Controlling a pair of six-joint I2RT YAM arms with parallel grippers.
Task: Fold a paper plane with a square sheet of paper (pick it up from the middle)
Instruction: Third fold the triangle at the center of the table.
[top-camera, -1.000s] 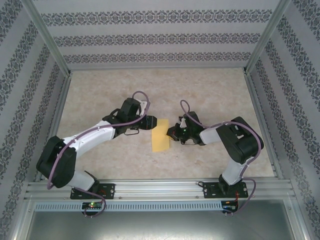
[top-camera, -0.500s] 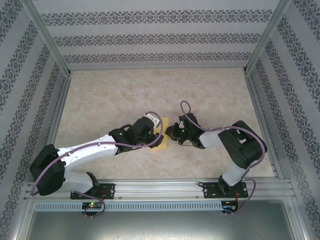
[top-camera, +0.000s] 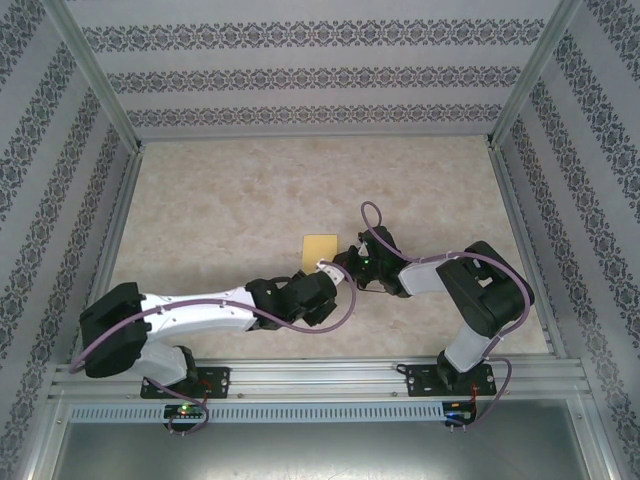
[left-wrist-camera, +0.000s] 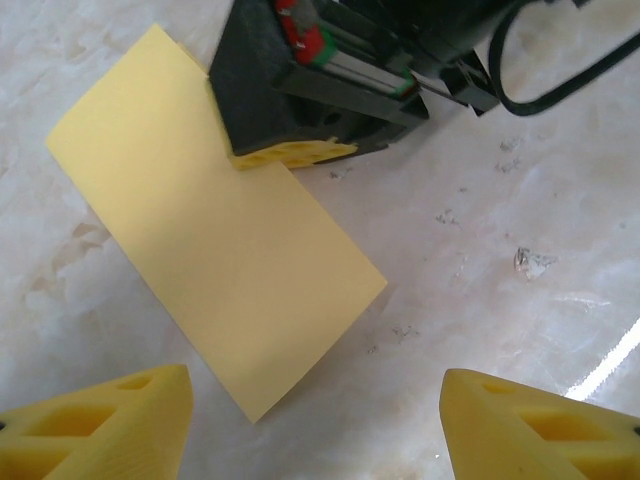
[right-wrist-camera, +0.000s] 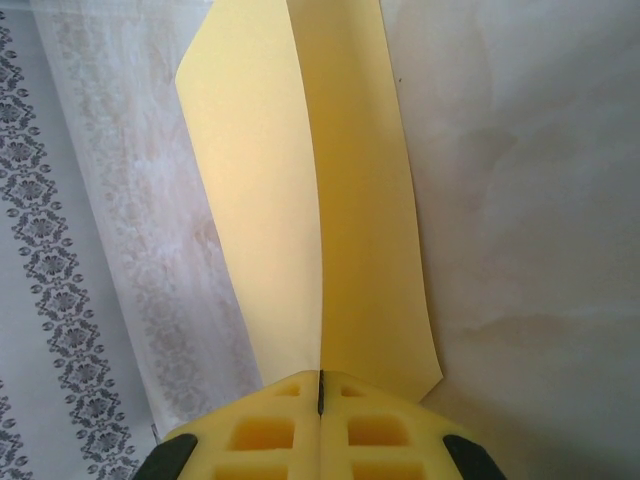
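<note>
Marbled tabletop under patterned walls: the square sheet of paper, doubled over, lies near the tabletop's middle. Right end effector is clamped on one edge; left end effector hovers, jaws apart. I'd press the crease flat, edges aligned.

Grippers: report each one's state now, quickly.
Left gripper: open, holding nothing.
Right gripper: shut, pinching the folded sheet of paper.

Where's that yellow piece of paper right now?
The square sheet of paper, folded double, lies mid-table in the top view, its right edge pinched by the right gripper, just beyond the open left gripper.
</note>
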